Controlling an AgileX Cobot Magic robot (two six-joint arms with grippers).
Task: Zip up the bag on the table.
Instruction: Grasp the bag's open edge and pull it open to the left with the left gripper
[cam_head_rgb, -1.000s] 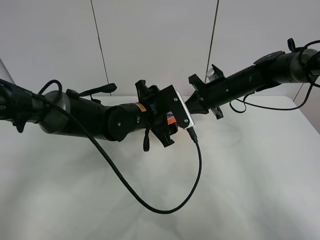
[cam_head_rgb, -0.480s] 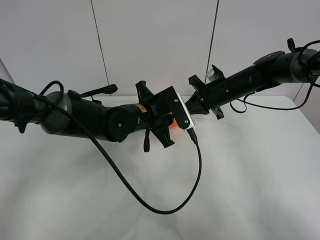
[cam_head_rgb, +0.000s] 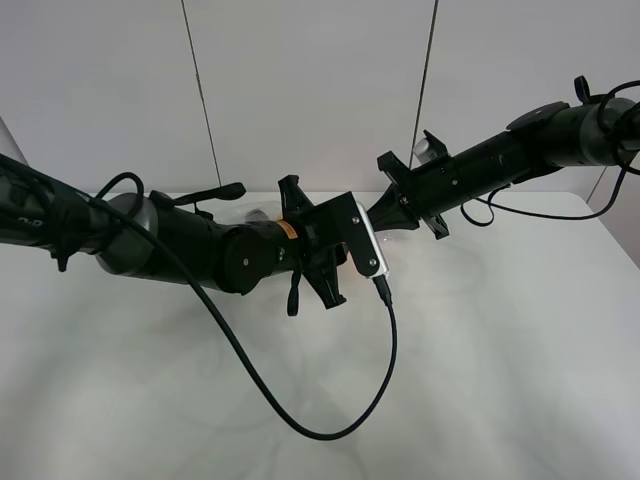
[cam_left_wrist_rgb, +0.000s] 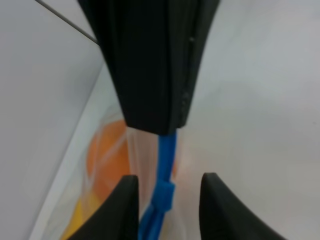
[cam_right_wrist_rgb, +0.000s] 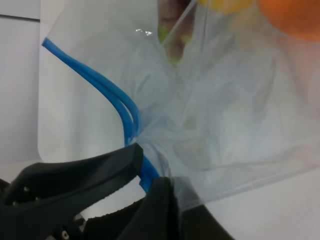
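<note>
left wrist: open hand set astride the zip slider

the left hand is open, one fingertip on each side of the slider. neither visibly touches it, and nothing is gripped. the slider rides the blue zipper strip, which runs up into the right hand.

right wrist view: its fingers are clamped on the strip near a corner of the bag, with the plastic puckered at the pinch. my reading is that the right anchors this end of the strip, which lies slack and curved, to give the left something to pull against.

the bag lies on the table at the far side near the wall, beneath where the arms meet. the exterior high view hides it almost wholly behind the left arm. an orange shows through the plastic.

two blue tracks look parted just past the pinch, so the zip is likely not yet run. probable next move: close the left on the slider and draw it along the strip.
</note>
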